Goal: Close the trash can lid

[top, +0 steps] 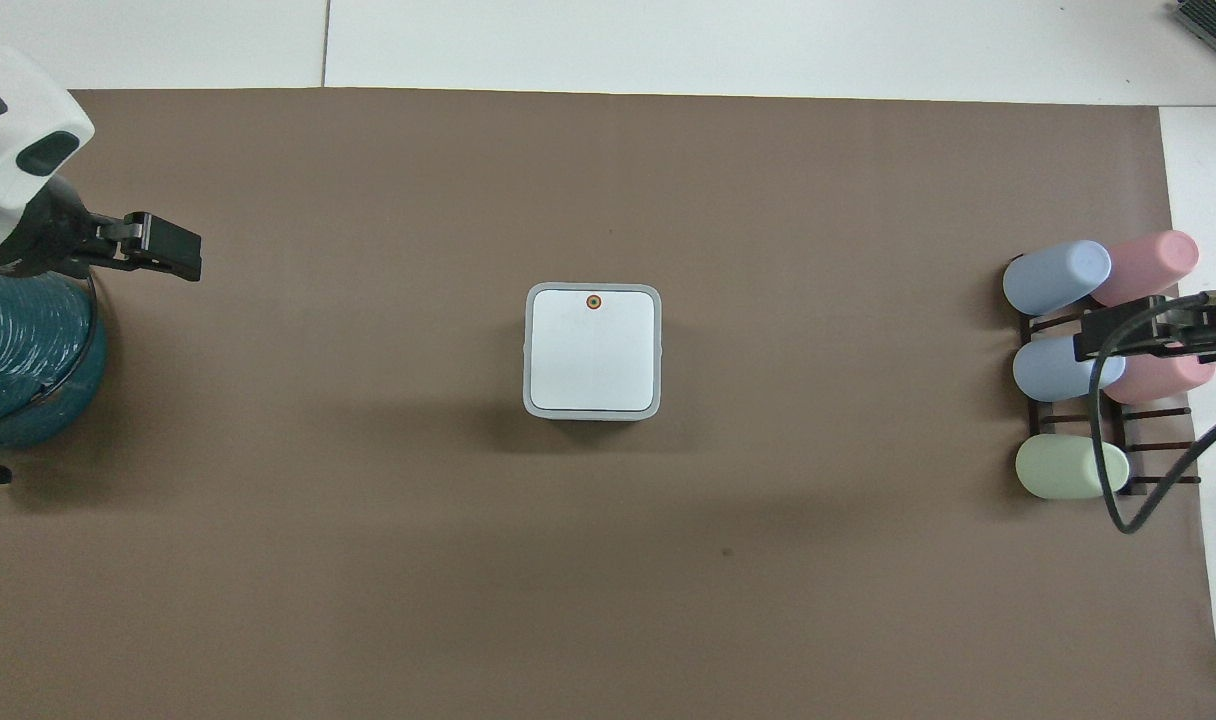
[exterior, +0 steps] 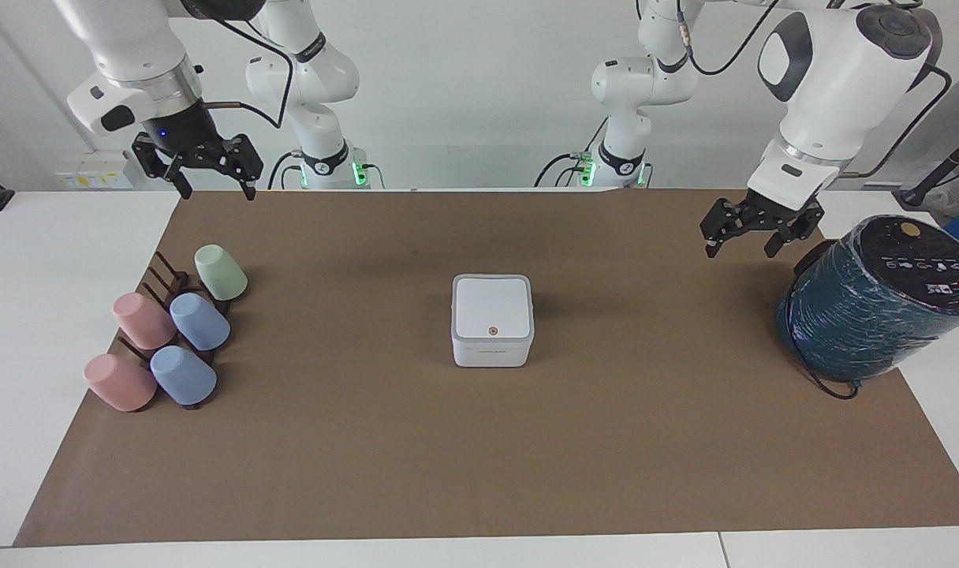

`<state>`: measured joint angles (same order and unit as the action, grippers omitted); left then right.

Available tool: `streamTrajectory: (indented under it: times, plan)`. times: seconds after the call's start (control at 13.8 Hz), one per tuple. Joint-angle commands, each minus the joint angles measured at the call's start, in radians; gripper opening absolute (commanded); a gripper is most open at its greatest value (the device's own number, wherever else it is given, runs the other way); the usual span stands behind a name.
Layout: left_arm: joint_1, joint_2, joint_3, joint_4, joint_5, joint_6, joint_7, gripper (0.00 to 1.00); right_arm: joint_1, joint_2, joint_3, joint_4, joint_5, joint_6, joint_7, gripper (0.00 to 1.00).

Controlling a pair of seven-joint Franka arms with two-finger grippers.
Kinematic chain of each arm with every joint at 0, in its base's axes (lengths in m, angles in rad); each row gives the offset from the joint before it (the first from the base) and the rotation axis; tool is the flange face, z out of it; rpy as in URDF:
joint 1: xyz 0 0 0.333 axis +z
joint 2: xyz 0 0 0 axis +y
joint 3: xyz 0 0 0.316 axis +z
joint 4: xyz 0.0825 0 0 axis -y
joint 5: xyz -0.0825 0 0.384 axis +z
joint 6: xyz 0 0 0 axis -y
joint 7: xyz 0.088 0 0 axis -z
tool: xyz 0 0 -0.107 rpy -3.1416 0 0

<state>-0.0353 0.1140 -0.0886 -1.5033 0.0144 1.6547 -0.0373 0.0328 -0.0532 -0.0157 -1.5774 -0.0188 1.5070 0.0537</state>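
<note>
The small white square trash can stands in the middle of the brown mat, and it also shows in the overhead view. Its white lid lies flat on top, with the orange dot at the edge farther from the robots. The blue strip is hidden. My left gripper hangs open and empty in the air beside the teal cylinder, well away from the can; it also shows in the overhead view. My right gripper waits open and empty over the rack of cups.
A big dark teal wrapped cylinder lies at the left arm's end of the table. A dark rack with several pastel cups sits at the right arm's end. The brown mat covers most of the white table.
</note>
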Motion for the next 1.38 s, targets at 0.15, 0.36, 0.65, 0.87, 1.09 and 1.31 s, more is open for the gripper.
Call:
streamTrajectory:
  times: [0.15, 0.36, 0.65, 0.87, 1.09, 1.31]
  plan:
    - [0.002, -0.028, 0.0, -0.035, 0.018, 0.019, 0.004, 1.0, -0.005, -0.022, 0.002, -0.023, 0.007, -0.001, -0.011, 1.0]
    - [0.003, -0.033, 0.001, -0.026, 0.018, 0.004, 0.005, 1.0, -0.005, -0.022, 0.002, -0.024, 0.007, -0.001, -0.011, 1.0]
    - [0.003, -0.062, 0.015, -0.026, 0.019, -0.03, 0.007, 1.0, -0.005, -0.022, 0.003, -0.023, 0.007, -0.001, -0.011, 1.0]
    - [0.003, -0.073, 0.017, -0.031, 0.019, -0.036, 0.01, 1.0, -0.005, -0.022, 0.003, -0.023, 0.007, -0.001, -0.012, 1.0]
    - [0.003, -0.076, 0.026, -0.032, 0.019, -0.035, 0.01, 1.0, -0.005, -0.022, 0.002, -0.023, 0.007, -0.001, -0.011, 1.0]
    - [0.005, -0.076, 0.027, -0.034, 0.019, -0.024, 0.011, 1.0, -0.005, -0.022, 0.002, -0.024, 0.007, -0.001, -0.011, 1.0]
